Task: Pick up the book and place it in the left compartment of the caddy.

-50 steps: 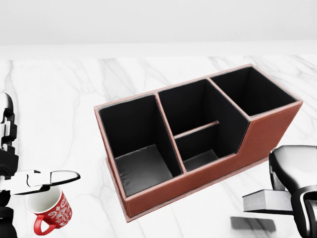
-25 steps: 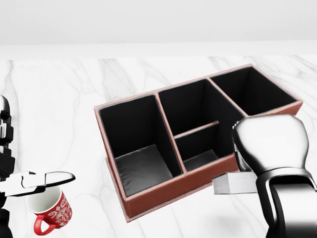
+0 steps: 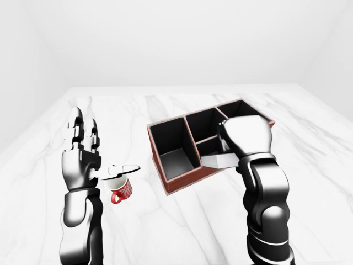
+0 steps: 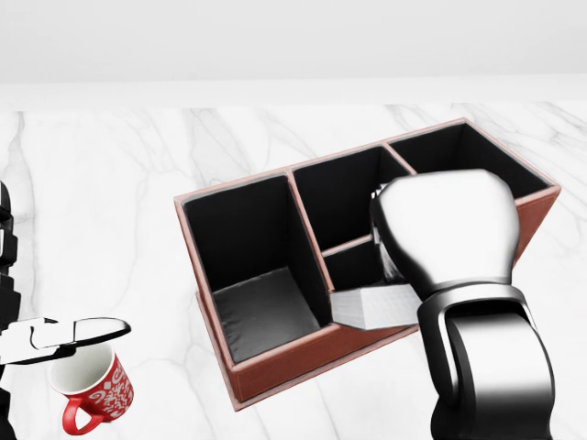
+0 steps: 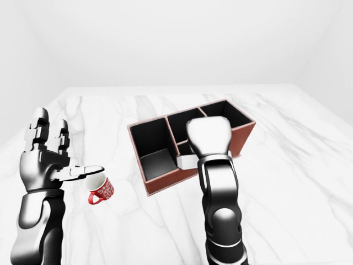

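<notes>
Our right hand (image 4: 440,240) is closed around the book (image 4: 374,305), whose pale page block sticks out below and to the left of the knuckles in the head view, hanging over the caddy's (image 4: 303,354) low near wall beside the small middle section. The left compartment (image 4: 257,275), our target, lies further to the left of the hand, past the tall divider. The main risk, as we judge it, is that divider: if we slide left without enough height, the book's leading corner could catch the partition or the rim and twist in our fingers, or shove the whole caddy across the marble. A second risk is letting go too soon, which would drop the book into the middle section instead. We cannot see the fingers themselves under the hand's shell, so how firmly the book is pinched is uncertain. Every compartment we can see holds nothing: the left 1 shows a bare grey floor, and the middle and right ones look dark and vacant. Our left hand (image 3: 81,148) is held up open, well to the left of the caddy, with its thumb above a red mug (image 3: 120,190), also holding nothing.
</notes>
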Motion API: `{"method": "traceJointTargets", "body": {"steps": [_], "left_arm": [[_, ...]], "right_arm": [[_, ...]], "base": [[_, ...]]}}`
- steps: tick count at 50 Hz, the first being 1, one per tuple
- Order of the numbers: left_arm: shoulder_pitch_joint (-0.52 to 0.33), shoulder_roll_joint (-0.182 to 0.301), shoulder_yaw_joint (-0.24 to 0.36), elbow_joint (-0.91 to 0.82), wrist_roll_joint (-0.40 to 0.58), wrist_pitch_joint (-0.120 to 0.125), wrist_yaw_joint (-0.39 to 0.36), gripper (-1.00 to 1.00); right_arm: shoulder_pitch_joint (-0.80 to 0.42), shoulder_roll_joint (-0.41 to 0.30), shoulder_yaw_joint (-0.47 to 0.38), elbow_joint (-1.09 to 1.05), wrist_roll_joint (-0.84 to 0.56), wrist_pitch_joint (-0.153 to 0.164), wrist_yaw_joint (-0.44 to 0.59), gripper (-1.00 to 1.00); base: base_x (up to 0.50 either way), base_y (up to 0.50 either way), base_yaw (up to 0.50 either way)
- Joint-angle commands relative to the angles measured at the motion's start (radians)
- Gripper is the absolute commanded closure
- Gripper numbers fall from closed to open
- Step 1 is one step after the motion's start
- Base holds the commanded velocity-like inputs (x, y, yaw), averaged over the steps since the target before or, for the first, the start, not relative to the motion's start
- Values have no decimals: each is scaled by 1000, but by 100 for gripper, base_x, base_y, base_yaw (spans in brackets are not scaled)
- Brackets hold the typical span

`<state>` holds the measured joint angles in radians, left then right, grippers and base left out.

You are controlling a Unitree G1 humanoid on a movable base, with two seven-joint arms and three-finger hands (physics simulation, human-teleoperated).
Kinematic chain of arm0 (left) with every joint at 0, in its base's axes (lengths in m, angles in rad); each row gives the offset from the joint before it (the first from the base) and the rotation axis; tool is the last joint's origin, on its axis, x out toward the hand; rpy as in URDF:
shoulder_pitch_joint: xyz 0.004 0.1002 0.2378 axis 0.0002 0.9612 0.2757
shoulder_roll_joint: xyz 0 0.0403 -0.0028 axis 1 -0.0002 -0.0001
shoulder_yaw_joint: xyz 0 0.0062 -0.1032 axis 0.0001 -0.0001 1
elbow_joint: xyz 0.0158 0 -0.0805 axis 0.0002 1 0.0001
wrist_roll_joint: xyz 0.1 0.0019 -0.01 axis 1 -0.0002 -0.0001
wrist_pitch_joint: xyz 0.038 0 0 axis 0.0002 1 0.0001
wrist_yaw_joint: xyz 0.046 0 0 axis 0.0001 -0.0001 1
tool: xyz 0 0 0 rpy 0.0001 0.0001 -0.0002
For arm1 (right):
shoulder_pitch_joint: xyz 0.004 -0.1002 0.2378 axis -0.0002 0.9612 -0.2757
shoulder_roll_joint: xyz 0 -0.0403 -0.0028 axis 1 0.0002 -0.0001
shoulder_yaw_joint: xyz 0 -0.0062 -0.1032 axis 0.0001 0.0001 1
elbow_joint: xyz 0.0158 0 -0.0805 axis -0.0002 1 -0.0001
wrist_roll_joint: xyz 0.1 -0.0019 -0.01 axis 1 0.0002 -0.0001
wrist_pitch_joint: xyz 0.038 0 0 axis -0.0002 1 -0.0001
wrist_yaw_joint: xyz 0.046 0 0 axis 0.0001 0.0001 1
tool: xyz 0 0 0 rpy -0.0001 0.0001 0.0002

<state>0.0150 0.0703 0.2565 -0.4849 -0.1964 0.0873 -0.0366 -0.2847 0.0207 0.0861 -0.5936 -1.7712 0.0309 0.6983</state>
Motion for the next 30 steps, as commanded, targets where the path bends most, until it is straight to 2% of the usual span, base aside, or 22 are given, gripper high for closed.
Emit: {"method": "traceJointTargets", "body": {"steps": [1, 30], "left_arm": [[-1, 3, 9, -1, -10, 0, -1, -100], [9, 7, 39, -11, -34, 0, -2, -100]], "right_arm": [[-73, 65, 58, 40, -40, 56, 0, 100], [-101, 152, 145, 202, -125, 56, 0, 100]], "base": [[0, 0, 0], [0, 0, 0]]}}
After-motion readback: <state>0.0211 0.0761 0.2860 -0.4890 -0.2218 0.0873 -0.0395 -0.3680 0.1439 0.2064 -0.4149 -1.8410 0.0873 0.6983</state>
